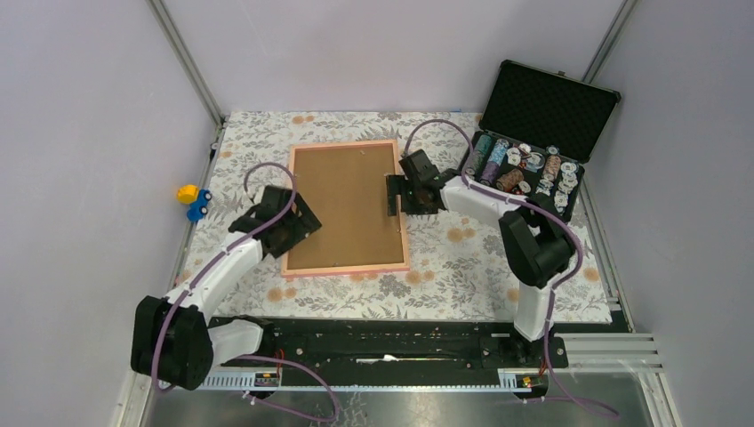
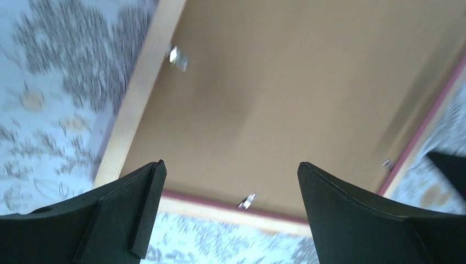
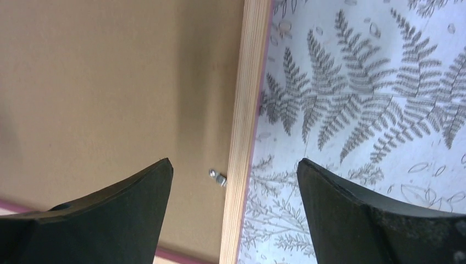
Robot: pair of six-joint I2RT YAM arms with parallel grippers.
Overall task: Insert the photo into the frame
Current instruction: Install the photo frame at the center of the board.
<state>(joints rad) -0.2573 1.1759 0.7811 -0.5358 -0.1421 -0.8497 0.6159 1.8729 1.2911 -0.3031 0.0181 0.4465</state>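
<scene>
Both left gripper and right gripper are held wide open over the salmon-pink rectangular frame, laid back-up on the desk so its brown board, presumably covering the photo, is reachable.

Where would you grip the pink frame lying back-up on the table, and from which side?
Probably its right long rail, from above with the jaws across it. The frame lies flat and the brown backing board fills its middle, so only the narrow rim seems to offer two opposed faces. The open right gripper hangs astride that rail.
</scene>
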